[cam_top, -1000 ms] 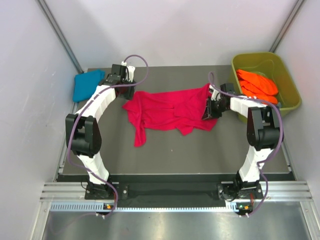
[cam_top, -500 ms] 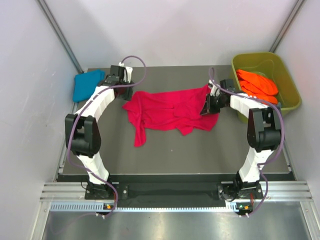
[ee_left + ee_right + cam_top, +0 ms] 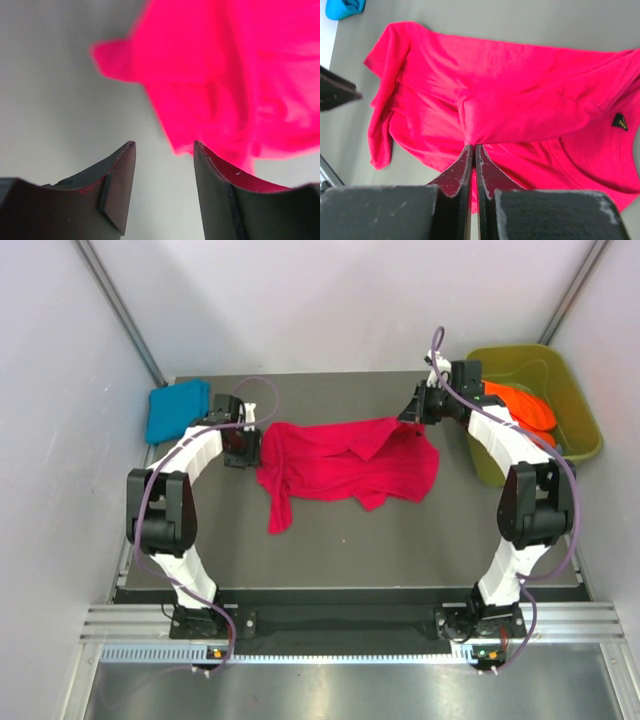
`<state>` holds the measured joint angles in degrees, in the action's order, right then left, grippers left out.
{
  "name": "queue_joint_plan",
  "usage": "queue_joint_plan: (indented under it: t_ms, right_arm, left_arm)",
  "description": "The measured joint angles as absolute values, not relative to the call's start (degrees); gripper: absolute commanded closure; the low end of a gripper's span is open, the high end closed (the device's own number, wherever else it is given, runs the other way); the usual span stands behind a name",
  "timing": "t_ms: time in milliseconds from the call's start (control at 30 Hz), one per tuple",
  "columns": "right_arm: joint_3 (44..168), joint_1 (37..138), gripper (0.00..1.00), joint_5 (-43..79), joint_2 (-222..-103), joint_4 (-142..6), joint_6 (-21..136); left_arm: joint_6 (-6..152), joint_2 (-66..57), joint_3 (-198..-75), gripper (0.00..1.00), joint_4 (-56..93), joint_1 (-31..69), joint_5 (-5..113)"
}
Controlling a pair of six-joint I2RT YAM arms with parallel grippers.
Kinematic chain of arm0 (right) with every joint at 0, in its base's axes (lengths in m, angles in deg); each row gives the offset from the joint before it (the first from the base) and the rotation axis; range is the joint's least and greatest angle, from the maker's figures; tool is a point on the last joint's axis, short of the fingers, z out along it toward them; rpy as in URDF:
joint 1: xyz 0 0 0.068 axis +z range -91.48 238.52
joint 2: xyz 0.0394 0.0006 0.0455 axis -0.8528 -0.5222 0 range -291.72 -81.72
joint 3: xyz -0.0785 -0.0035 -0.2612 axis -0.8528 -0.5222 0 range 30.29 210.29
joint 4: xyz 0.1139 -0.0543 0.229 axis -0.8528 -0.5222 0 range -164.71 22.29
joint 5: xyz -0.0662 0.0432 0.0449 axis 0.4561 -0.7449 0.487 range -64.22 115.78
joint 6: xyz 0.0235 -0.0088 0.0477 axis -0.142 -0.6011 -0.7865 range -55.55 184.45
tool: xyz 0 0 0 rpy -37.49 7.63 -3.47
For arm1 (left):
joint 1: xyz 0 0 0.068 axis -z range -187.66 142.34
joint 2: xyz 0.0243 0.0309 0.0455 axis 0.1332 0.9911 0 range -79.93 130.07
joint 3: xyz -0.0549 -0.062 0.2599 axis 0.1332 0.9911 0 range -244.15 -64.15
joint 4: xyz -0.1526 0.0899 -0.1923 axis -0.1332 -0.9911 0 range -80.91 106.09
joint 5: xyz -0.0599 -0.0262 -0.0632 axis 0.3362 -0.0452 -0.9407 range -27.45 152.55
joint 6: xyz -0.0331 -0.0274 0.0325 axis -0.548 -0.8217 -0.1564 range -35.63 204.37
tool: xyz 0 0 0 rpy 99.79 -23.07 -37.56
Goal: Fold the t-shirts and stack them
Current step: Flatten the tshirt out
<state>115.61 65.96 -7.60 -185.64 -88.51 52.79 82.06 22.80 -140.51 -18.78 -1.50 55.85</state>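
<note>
Dark grey tabletop [image 3: 340, 540] is filling the overhead view between white walls [image 3: 350, 300], and the crimson-pink t-shirt [image 3: 340, 465] is lying crumpled near its middle, one sleeve trailing toward 7 o'clock. The teal-blue t-shirt [image 3: 177, 408] is sitting as a folded bundle at 10 o'clock by the table's edge, well apart from the crimson one. At 2 o'clock the orange t-shirts [image 3: 520, 408] are lying inside the olive-green tub [image 3: 585, 430]. The left gripper [image 3: 243, 445] is hovering just beside the crimson shirt's 9 o'clock edge, while the right gripper [image 3: 412, 415] is meeting the cloth at its 1 o'clock corner, where the fabric is bunching into a point. From the left wrist, the left gripper [image 3: 164, 145] is showing its jaws standing clearly apart with only bare table between them. The crimson-pink t-shirt [image 3: 225, 75] is spreading from 12 to 3 o'clock, its nearest fold ending just beyond the right-hand fingertip. From the right wrist, the right gripper [image 3: 473, 146] is showing its jaws pressed almost together, pinching a gather of the crimson-pink t-shirt [image 3: 520, 100]. That shirt is sprawling across most of the table below, with a small black label [image 3: 619, 121] at 3 o'clock. The teal-blue t-shirt [image 3: 342, 7] is peeking in at 10 o'clock.
</note>
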Motion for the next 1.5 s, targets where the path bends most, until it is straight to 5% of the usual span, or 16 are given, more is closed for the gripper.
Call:
queue_joint_plan:
  t_ms: [533, 1167, 1500]
  right_arm:
    - [115.83, 65.96, 1.00, -7.71, -186.80, -88.51, 52.18]
    - [115.81, 65.96, 1.00, -6.49, -186.80, -88.51, 52.24]
    - [115.81, 65.96, 1.00, -5.75, -186.82, -88.49, 52.24]
  left_arm:
    - [70.63, 20.51, -132.37, 0.51, -17.95, -6.97, 40.88]
    - [68.99, 23.87, -133.58, 0.67, -16.64, -6.97, 38.08]
    - [69.04, 24.68, -133.60, 0.64, -16.60, -6.97, 37.95]
